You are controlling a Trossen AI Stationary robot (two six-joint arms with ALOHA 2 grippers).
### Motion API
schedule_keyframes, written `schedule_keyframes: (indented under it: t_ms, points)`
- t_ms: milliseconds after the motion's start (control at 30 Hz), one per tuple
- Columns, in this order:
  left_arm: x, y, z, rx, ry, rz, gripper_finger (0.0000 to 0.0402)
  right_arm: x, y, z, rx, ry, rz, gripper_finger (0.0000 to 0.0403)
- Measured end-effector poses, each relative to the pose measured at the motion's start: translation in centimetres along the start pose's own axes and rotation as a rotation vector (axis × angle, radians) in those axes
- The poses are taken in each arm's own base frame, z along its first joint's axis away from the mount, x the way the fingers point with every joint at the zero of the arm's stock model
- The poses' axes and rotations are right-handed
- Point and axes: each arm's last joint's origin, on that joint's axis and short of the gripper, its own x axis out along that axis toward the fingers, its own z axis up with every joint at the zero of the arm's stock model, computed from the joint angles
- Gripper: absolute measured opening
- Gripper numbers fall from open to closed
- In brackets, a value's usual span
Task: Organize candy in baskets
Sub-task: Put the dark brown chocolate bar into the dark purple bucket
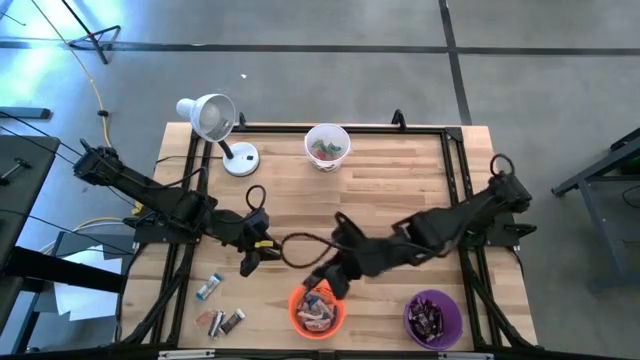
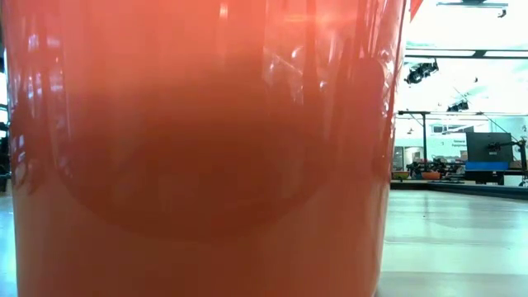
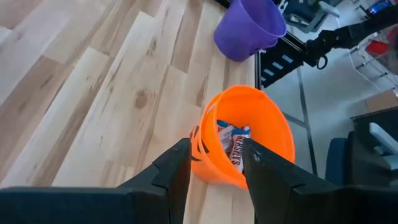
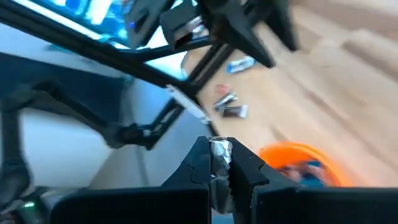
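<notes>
Pale wooden tabletop [image 1: 400,190] over a grey concrete floor, dark frame rails along its edges. Right gripper [image 1: 326,288] moving fast, high above a round orange plastic basket [image 1: 317,312], fingers pressed together on a small silvery wrapped candy piece [image 4: 219,154], apparently pinched by one end only. Left gripper [image 1: 250,258] just beside it, high over bare wood, fingers [image 3: 177,171] apart with nothing between them, pointed at the same basket.

Directly under the right gripper, inside the orange plastic basket: a heap of wrapped bars [image 3: 233,140], some blue-silver and some red-pink.

Likely trouble, judged from this pose:
- Release too near the rim, so the piece bounces off the edge onto the wood.
- Thin foil sticking to a pad and hanging on after the fingers part.
- Light basket nudged or tipped by a descending finger.
- Two grippers close together, so a sideways swing of either could mean contact.

Farther out, beyond the left gripper: a blue-silver wrapped bar [image 1: 208,289] and a small cluster of dark and silvery bars [image 1: 226,320] lying loose, not yet sorted. On the other side of the right gripper, near: a round purple plastic basket [image 1: 433,316] with dark pieces inside. Well apart, across the table: a round white plastic basket [image 1: 327,146] holding a few candies, and a white cone-shade desk lamp [image 1: 212,118]. Nothing between the held piece and the basket mouth; low view mostly blocked by the orange wall.
</notes>
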Motion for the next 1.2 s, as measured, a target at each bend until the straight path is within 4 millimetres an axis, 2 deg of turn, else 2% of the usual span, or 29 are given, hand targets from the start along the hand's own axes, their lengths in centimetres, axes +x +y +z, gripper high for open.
schedule_keyframes:
  t_ms: [167,267,433,533,600,733,867,1067,1200]
  points:
    - [0.0,0.0,0.0,0.000,0.000,0.000,0.0131,-5.1,2.2,-1.6,0.005,-0.041,-0.149,0.0005]
    - [0.0,0.0,0.1,-0.001,-0.005,-0.005,0.0131,-7.8,2.8,-3.2,0.057,-0.049,-0.210,0.0005]
    - [0.0,0.0,0.1,-0.051,-0.024,0.006,0.0131,-9.9,2.3,-7.3,0.214,0.049,-0.324,0.0005]
    - [0.0,0.0,0.1,-0.078,-0.028,0.010,0.0131,-10.6,1.4,-10.3,0.277,0.179,-0.488,0.0005]
    - [0.0,0.0,0.2,-0.080,-0.031,0.013,0.0131,-11.0,0.7,-12.0,0.299,0.256,-0.625,0.0005]
    - [0.0,0.0,0.2,-0.089,-0.055,0.031,0.0131,-10.6,0.0,-15.1,0.303,0.321,-0.680,0.0005]
    - [0.0,0.1,0.3,-0.119,-0.082,0.054,0.0131,-10.2,-1.6,-17.0,0.290,0.380,-0.811,0.0005]
    - [0.0,0.1,0.4,-0.173,-0.089,0.054,0.0131,-9.3,-4.0,-18.9,0.252,0.422,-0.957,0.0030]
    - [0.0,0.1,0.4,-0.207,-0.095,0.056,0.0131,-8.6,-5.1,-19.1,0.234,0.484,-1.029,0.0062]
